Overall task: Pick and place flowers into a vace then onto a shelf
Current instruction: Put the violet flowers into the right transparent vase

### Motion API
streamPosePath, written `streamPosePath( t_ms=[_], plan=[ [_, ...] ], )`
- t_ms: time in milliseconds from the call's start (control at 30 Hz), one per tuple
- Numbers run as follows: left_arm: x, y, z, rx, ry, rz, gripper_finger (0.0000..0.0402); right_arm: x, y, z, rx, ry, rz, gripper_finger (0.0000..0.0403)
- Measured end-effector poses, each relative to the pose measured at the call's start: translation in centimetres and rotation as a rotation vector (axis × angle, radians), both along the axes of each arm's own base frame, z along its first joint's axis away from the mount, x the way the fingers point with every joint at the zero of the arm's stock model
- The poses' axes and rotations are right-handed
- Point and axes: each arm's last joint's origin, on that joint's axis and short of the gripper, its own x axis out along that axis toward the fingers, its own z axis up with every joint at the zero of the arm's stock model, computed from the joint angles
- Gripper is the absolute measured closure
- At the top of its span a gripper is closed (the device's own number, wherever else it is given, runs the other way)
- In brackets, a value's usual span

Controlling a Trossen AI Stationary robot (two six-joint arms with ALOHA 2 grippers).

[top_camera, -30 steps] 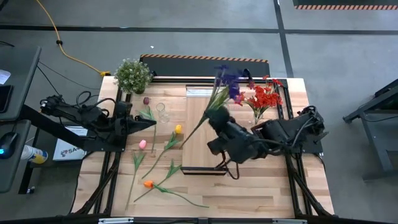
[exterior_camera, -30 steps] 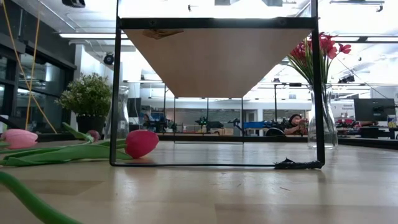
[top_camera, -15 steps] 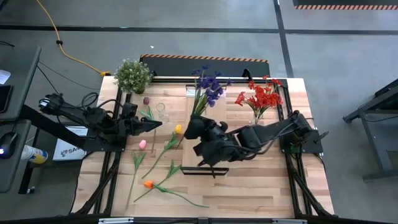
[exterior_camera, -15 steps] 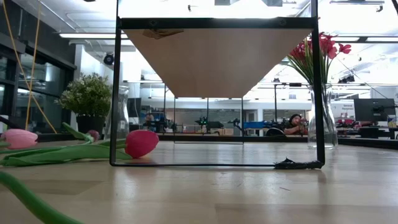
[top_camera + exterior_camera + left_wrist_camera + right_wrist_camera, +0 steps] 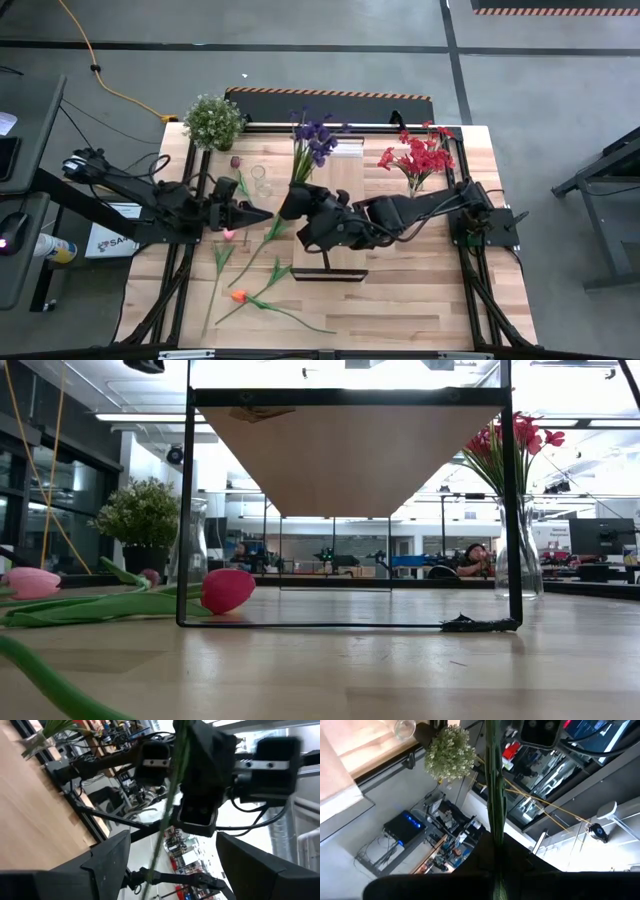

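My right gripper [image 5: 292, 203] is shut on a bunch of purple flowers [image 5: 315, 135] held above the table's middle, left of the light wood shelf [image 5: 345, 160]. My left gripper [image 5: 256, 213] is open just left of it; in the left wrist view its fingers [image 5: 112, 857] stand on either side of the green stem [image 5: 167, 815] without touching it. An empty glass vase [image 5: 261, 180] stands on the table beyond the left gripper. Maroon [image 5: 236, 162], pink [image 5: 229, 232] and orange [image 5: 238, 296] tulips lie flat on the table at the left. My right gripper pinches the purple flowers' green stem [image 5: 494, 827] between its two shut fingers, below the heads. It comes at the stem from the table's right side, roughly level. The bunch is lifted clear of the table, its heads toward the far edge.
A second vase with red flowers [image 5: 418, 160] stands at the far right. A bushy potted plant [image 5: 213, 120] sits at the far left corner. In the low view the shelf's black frame [image 5: 186, 510] stands on the tabletop beside the pink tulip head [image 5: 227, 590].
My right gripper has carried the purple flowers toward the table's left, off the shelf, rolling its wrist; the heads have moved left with it. My left gripper has gone toward the right, up to the stem, and stays open.
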Motion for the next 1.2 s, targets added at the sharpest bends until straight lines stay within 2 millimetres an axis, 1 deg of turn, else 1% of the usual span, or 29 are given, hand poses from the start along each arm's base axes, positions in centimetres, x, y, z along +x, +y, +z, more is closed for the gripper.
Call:
streamPosePath(
  t_ms=[267,633,733,933,1200],
  plan=[
    [0.3,-0.1,0.0,-0.024,-0.006,-0.002,0.0076,0.2,0.1,-0.2,0.014,0.004,0.033,0.0400],
    [0.6,-0.2,-0.4,-0.017,0.019,0.004,0.0076,2.6,-0.3,-2.5,0.004,0.020,0.021,0.0400],
    [0.9,-0.3,-0.6,-0.013,0.035,0.003,0.0076,2.8,-0.6,-2.5,0.009,0.020,0.043,0.0400],
    [1.2,-0.5,-1.0,-0.007,0.056,0.000,0.0076,3.1,-0.5,-1.9,0.023,-0.040,0.066,0.0400],
    [1.2,-0.5,-1.3,-0.015,0.094,0.001,0.0076,3.1,-0.5,-1.9,0.026,-0.035,0.080,0.0400]
  ],
)
